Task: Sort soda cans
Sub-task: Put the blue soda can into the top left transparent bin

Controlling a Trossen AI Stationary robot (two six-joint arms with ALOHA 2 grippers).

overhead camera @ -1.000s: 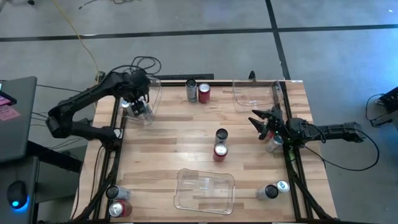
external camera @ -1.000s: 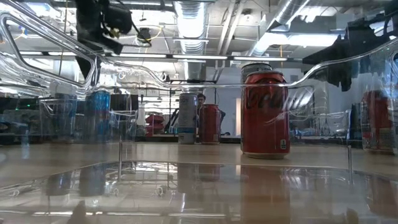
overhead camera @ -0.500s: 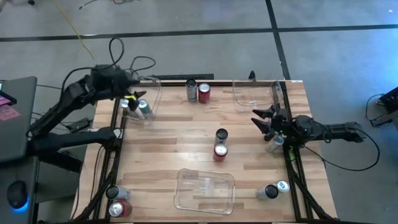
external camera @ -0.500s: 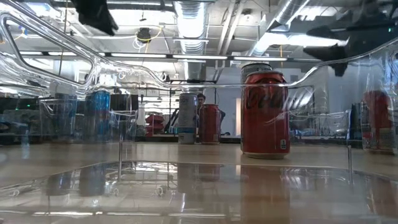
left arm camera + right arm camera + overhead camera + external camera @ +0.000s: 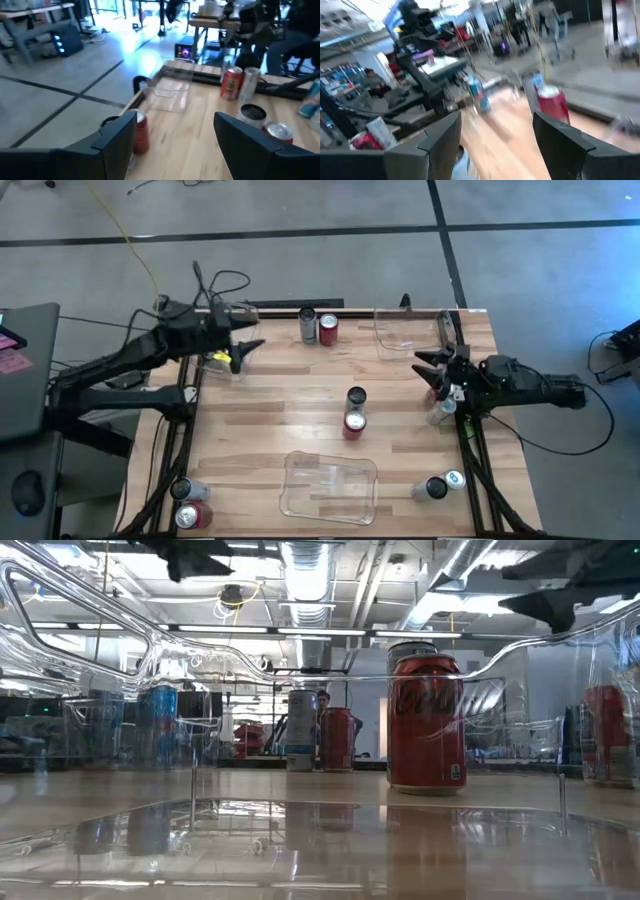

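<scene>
Soda cans stand about the table: a silver-blue can (image 5: 307, 323) and a red can (image 5: 328, 329) at the far edge, a dark can (image 5: 356, 396) and a red can (image 5: 353, 423) in the middle, with pairs at both near corners. Blue cans (image 5: 160, 725) stand in the far-left clear bin (image 5: 243, 315). My left gripper (image 5: 250, 354) hovers open over that bin's inner side, pointing level toward the table's right. My right gripper (image 5: 422, 368) hovers open at the right edge, pointing left, above a can (image 5: 443, 411). Both are empty in the wrist views (image 5: 180, 145) (image 5: 495, 145).
An empty clear bin (image 5: 407, 330) sits at the far right and another (image 5: 328, 485) at the near middle. Cans stand at the near left (image 5: 190, 515) and near right (image 5: 435, 488) corners. Open wood lies between the middle cans and the left side.
My left gripper has risen out of the far-left bin and tipped from pointing down to pointing level toward the table's right, shifting a little toward the table's middle. Cans stay standing in that bin. My right gripper has risen a little at the right edge. Both stayed open.
</scene>
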